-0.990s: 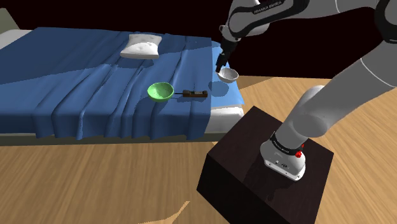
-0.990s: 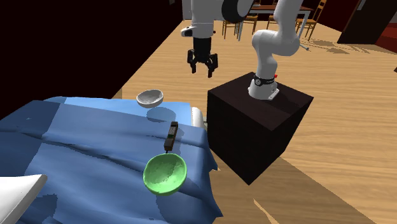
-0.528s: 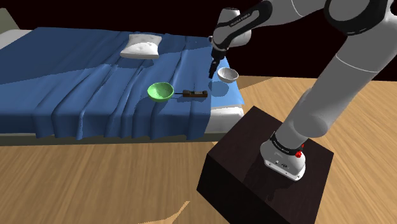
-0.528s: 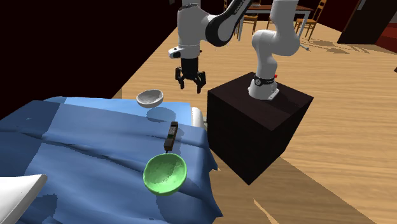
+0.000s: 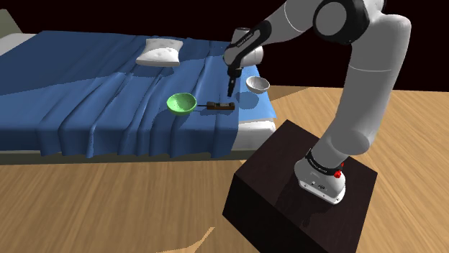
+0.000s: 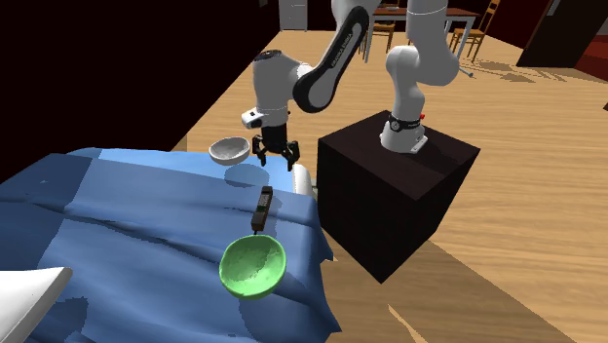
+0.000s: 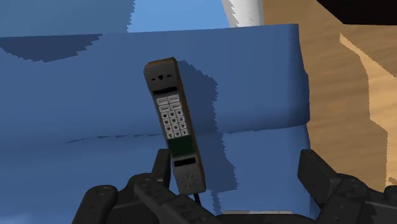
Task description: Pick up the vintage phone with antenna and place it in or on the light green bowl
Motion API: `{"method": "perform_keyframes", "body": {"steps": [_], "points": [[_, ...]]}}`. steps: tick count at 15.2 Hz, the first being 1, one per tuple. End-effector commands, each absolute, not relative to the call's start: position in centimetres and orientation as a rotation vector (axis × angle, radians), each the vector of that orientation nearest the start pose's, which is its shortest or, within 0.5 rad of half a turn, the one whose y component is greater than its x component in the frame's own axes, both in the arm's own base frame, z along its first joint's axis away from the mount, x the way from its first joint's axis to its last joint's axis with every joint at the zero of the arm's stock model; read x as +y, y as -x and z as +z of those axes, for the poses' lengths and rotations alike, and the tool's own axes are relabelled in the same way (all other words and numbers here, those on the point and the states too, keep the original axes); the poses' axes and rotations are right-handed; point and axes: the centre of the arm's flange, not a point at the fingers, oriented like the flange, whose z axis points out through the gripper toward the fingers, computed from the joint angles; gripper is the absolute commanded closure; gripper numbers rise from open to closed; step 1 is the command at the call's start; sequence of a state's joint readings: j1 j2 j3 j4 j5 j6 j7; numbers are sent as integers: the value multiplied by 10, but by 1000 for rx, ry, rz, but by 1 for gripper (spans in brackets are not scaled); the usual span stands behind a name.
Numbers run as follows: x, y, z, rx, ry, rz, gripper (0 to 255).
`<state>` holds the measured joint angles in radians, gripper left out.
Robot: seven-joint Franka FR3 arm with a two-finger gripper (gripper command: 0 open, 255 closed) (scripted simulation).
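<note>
Two risks stand out to me from the console. First, alignment: the gripper (image 6: 277, 156) hangs over the blue bedspread (image 5: 108, 100) with its jaws spread and nothing in them. In the wrist view the vintage phone (image 7: 175, 124) lies flat, keypad up, closer to one finger than to the other rather than centred in the gap. If I bring the hand straight down like that, I judge one fingertip could land on the handset and shove or tip it on the soft, creased cover. It lies near the bed's corner, so a hard nudge might send it off onto the wooden floor (image 5: 108, 201). Second, the placing: the phone sits between the light green bowl (image 6: 253, 265) and a white bowl (image 6: 229, 149), and its thin antenna, as far as I can tell, points toward the green one and ends just beside its rim. A clumsy lift could drag the antenna into that bowl and slide it away, and a long handset laid across a small bowl may teeter and fall out.
</note>
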<state>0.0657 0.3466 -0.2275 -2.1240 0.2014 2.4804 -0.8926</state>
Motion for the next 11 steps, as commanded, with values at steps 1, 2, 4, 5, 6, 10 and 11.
{"method": "perform_keyframes", "body": {"steps": [1,2,4,5,6,10,11], "points": [[-92,-585,227,-973,2960,-63,0],[-92,-593,217,-1007,2950,-60,0],[-90,-608,195,-1076,2931,-54,0],[-89,-616,184,-1111,2921,-51,0],[-88,-624,174,-1145,2910,-48,0],[-82,-655,130,-1282,2863,-35,0],[-82,-655,130,-1284,2862,-34,0]]}}
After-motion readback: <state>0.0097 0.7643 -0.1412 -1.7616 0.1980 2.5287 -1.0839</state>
